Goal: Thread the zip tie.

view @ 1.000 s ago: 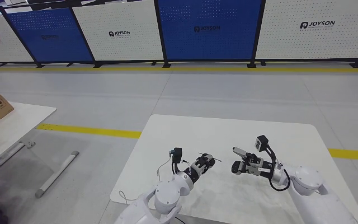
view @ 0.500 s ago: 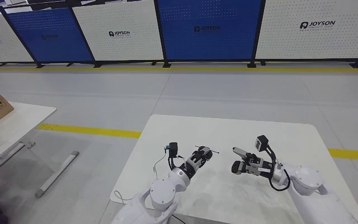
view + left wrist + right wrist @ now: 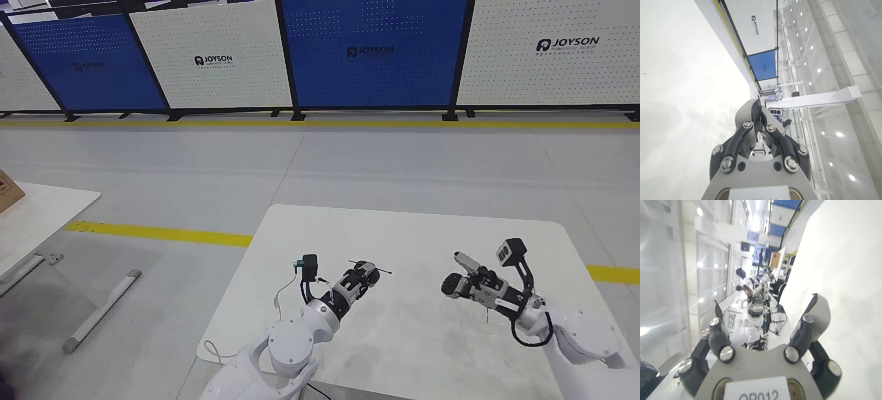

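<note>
My left gripper [image 3: 367, 271] hovers just over the white table [image 3: 400, 230], left of its middle, and is shut on a thin black zip tie [image 3: 385, 270]. The tie's ends stick out on both sides of the fingers. In the left wrist view the black pads [image 3: 757, 113] are pressed flat together, and a short black tip of the zip tie [image 3: 758, 97] shows past them. My right gripper [image 3: 456, 276] is to the right, well apart from the tie. It is open, and in the right wrist view nothing lies between the fingertips of the gripper [image 3: 765, 301].
The table's far edge [image 3: 410, 209] and left edge [image 3: 235, 280] drop to the grey floor. A second white table [image 3: 40, 215] stands off to the left. Bare tabletop lies between the two grippers and beyond them.
My right gripper has drawn back to the right, widening the gap to the left gripper. The left gripper shifted slightly away from me a second ago, then stayed put with the tie.
</note>
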